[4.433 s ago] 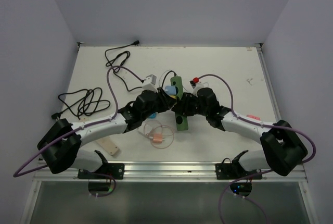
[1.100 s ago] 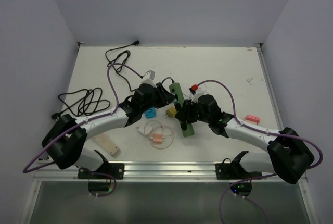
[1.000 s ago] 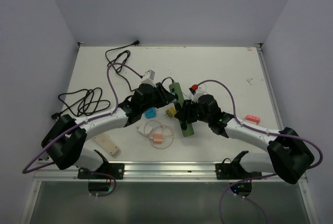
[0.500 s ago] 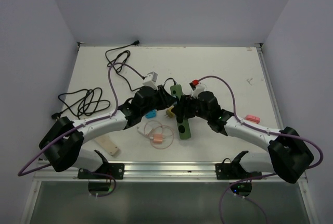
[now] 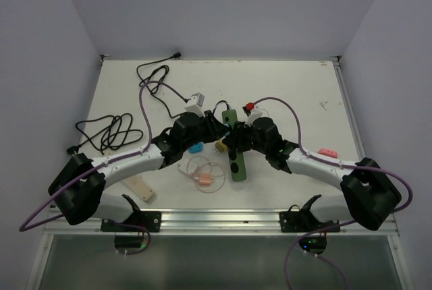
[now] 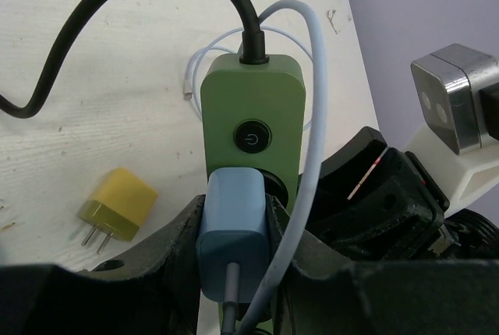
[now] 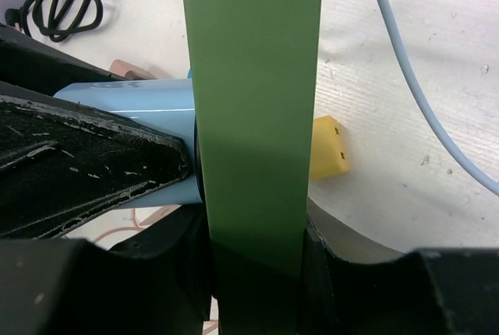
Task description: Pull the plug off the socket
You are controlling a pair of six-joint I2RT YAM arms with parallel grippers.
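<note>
Top view: both arms meet mid-table [image 5: 304, 94] over the green socket [image 5: 235, 158] strip. Left end effector [image 5: 214, 128] and right end effector [image 5: 236, 143] are bunched at its middle; plug hidden here. Loose yellow adapter [image 5: 220, 146] and a small blue piece [image 5: 195, 148] lie just left of the strip.

Left wrist: left end effector [image 6: 234, 261] is clamped on the blue plug [image 6: 232, 245], one finger each side. Plug sits seated in the socket [image 6: 253, 117] just below the power button [image 6: 249, 137], white cable [image 6: 308, 109] looping past it. Yellow adapter [image 6: 118, 204] on the table to the left, apart.

Right wrist: right end effector [image 7: 253, 261] grips the socket [image 7: 253, 109] body across its width, bracing it. Plug [image 7: 144, 93] butts the strip's left face, no gap visible.

Step, as I read it: grasp and brace done, extraction not yet. Next: pull the plug straight out along its prongs while the right holds firm.

Versus 1.1 s ago: strip has swung from tilted back to near upright in the top view, and both wrists have barely shifted.
</note>
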